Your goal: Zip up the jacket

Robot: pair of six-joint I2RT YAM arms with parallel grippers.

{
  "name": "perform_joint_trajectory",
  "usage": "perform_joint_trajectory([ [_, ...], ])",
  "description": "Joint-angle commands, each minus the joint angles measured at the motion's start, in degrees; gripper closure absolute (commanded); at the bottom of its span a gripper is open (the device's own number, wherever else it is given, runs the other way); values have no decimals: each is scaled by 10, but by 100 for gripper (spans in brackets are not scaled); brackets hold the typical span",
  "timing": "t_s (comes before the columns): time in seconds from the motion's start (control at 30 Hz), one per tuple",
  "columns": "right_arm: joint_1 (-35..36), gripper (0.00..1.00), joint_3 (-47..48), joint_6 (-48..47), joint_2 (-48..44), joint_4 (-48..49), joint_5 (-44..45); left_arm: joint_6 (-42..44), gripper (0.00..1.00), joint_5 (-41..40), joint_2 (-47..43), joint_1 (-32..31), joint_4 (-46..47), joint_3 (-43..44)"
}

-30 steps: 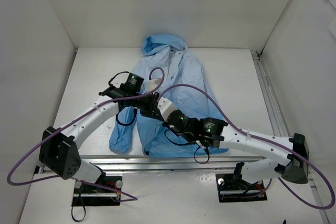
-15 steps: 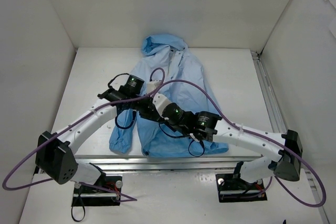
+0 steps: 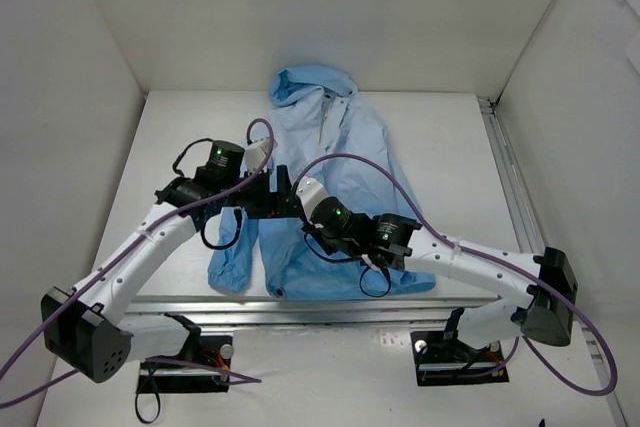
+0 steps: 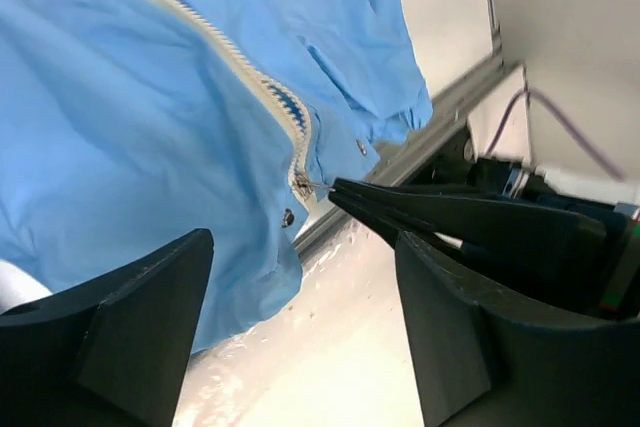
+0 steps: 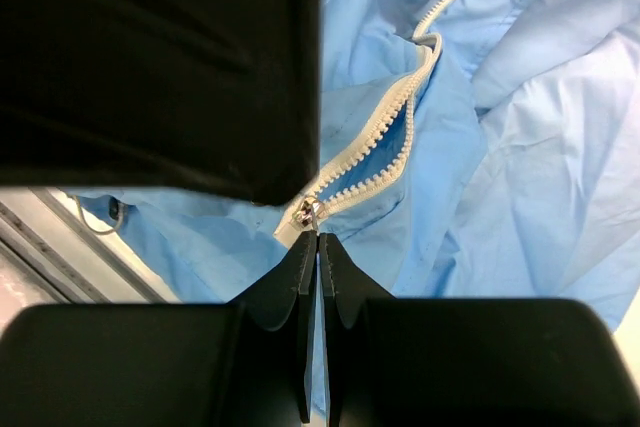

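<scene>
Jacket: plain light blue. Zipper teeth: off-white; darker blue lining in gap at 1 o'clock from silvery zipper pull. Left hand, right hand: black. Left arm, right arm: white; cables purple. Bench: white.

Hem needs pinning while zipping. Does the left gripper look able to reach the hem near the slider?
Probably yes: the left gripper hangs open by the jacket hem; the right gripper on the zipper pull crowds it.
</scene>
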Motion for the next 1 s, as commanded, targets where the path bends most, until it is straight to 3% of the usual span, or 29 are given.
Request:
perform_joint_trajectory([
  [0.0,-3,100,17,40,-4,37,-2,-108,30,-83,-56,6,17,-13],
  [0.17,-3,100,40,98,28,38,-11,-287,29,-225,-184,-36,10,-87],
  [0.3,0,100,51,135,51,47,-20,-368,32,-285,-248,-74,4,-128],
  [0.57,-10,100,70,173,70,51,-43,-422,45,-364,-244,-151,19,-155],
  [0.77,-24,100,82,185,69,52,-74,-427,44,-453,-227,-200,34,-177],
  [0.97,-37,100,85,190,70,51,-97,-420,40,-487,-224,-206,40,-183],
])
